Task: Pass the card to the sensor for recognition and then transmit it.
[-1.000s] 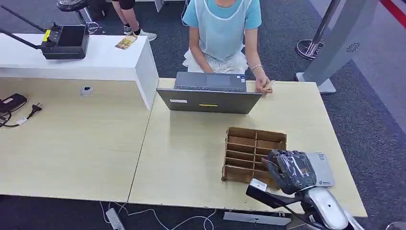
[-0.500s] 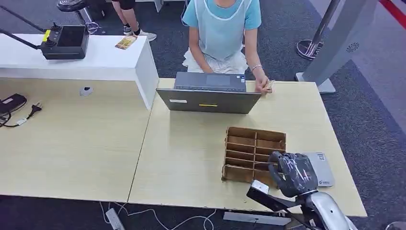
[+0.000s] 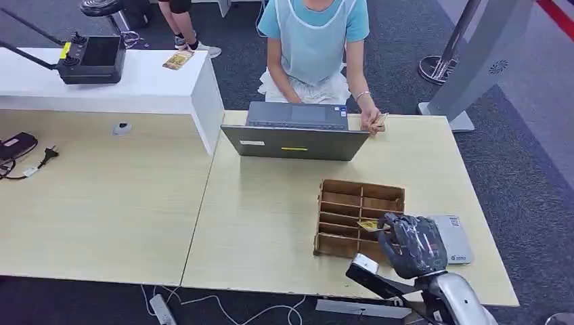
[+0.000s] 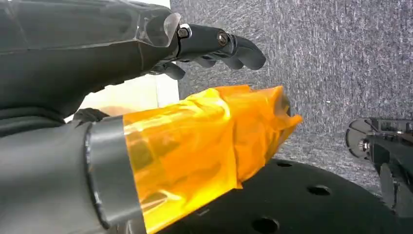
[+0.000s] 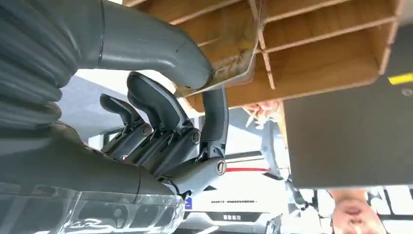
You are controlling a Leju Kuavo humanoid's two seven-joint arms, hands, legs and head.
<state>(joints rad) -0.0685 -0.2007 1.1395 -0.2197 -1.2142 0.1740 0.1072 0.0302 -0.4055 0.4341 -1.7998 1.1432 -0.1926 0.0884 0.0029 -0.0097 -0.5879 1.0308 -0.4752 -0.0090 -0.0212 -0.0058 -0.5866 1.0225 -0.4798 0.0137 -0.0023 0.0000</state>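
Right hand (image 3: 414, 244) over the near right part of the table (image 3: 271, 223), at the near right corner of the rack (image 3: 359, 218). It pinches the card (image 3: 369, 224) between thumb and a finger; other fingers (image 5: 146, 105) curled loosely behind. Right wrist view confirms: thumb (image 5: 160, 48) pressed on one face of the card (image 5: 238, 53), a finger under it, the card's far edge at the rack (image 5: 321, 44) dividers.

Card sits just above a near slot of the rack, right column, tilted. Whether it is clear of the slot or partly inside, cannot tell.

Sensor (image 3: 455, 238): flat grey pad on the table, touching or just beside the rack's right side, partly hidden under the right hand.

Rack: brown cardboard, two columns of slots, lying flat on the table.

Laptop (image 3: 296, 134) beyond the rack, lid turned toward the robot, open toward a seated person (image 3: 313, 40). The person's hand (image 3: 371, 122) rests at the table's far edge, right of the laptop, holding something small.

Left of the rack, well apart: a second table (image 3: 95, 196) with a plug and cable (image 3: 27, 162) at its left edge. Beyond that, a white counter (image 3: 135, 81) bearing a black controller (image 3: 91, 59) and a small card-like item (image 3: 178, 60).

Left hand (image 4: 160, 63), wrist view: hangs over grey carpet, holds nothing. Fingers (image 4: 224, 46) slightly curled and apart from the thumb (image 4: 204, 146), which is wrapped in orange tape.
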